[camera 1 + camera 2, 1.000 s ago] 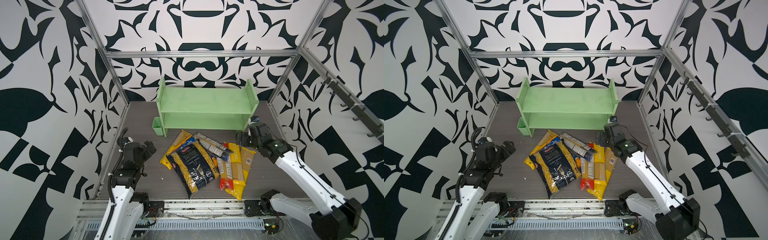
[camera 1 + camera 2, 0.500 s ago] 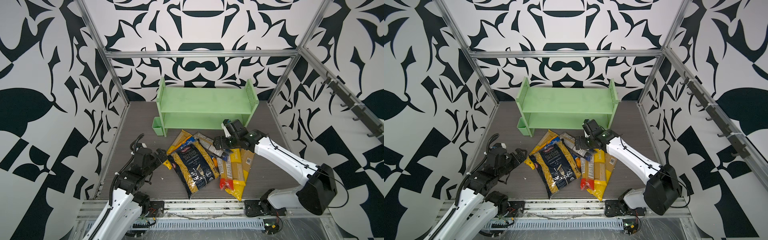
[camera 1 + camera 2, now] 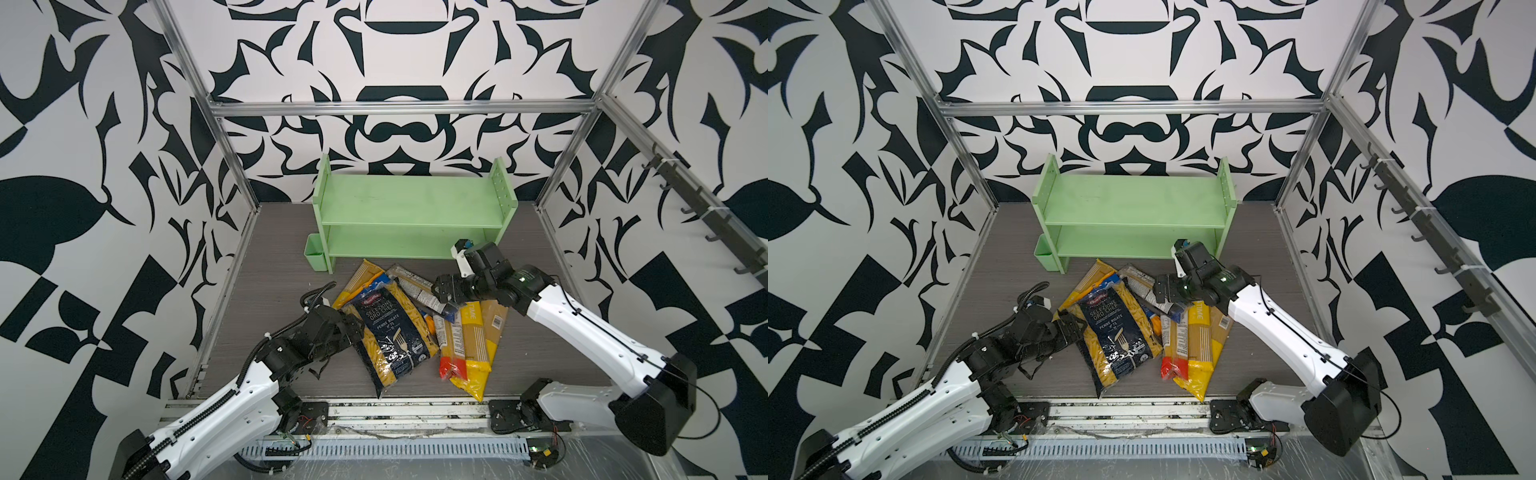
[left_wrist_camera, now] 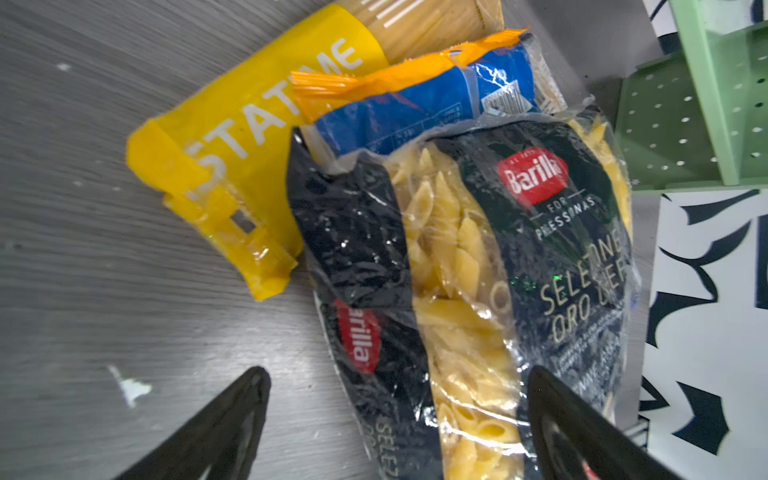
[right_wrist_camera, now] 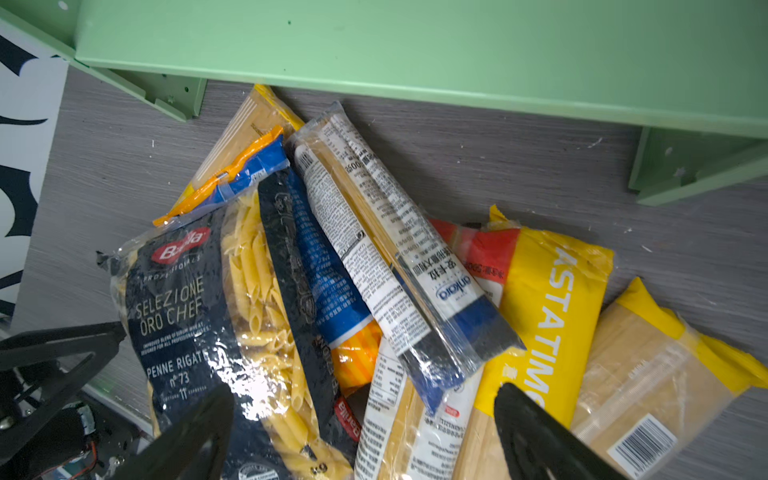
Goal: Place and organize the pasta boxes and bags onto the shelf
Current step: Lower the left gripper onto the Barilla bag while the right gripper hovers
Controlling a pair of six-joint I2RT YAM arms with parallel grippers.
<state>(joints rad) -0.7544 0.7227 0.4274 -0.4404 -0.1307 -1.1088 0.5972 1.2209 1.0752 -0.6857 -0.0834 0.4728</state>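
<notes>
**While the shelf stands bare, both arms close on the pile**

Since every pack lies on the grey wood-grain tabletop [image 3: 270, 299] in front of the pale green two-tier shelf [image 3: 407, 203], nothing is stowed yet. Both tiers are empty in both top views.

Heap overlaps. Wide black plastic penne bag with fork picture [image 3: 390, 332] lies on top at the left, over a wide blue-and-orange bag [image 4: 415, 104] and a long yellow spaghetti pack [image 3: 357, 278]. Narrow clear spaghetti pack with a blue end [image 5: 395, 266] lies slantwise across the middle.

Left gripper [image 3: 353, 328]: claw spread wide, holding nothing, low at the penne bag's left edge. Wrist view shows the bag's side between the two fingers. Arm stretched forward, forearm near flat.

Right gripper [image 3: 440, 291]: claw spread, empty, over the blue-ended pack. Arm reaches in from the right, wrist turned leftward, near the shelf's lower tier.

Judgement: the step in hand is the first pick. Take only top-lying packs, so nothing beneath drags. Grip across the narrow width. Take the long pack at mid-length, or it will likely droop. The plastic looks slick, so close firmly. Mind the two arms meeting near the middle.
</notes>
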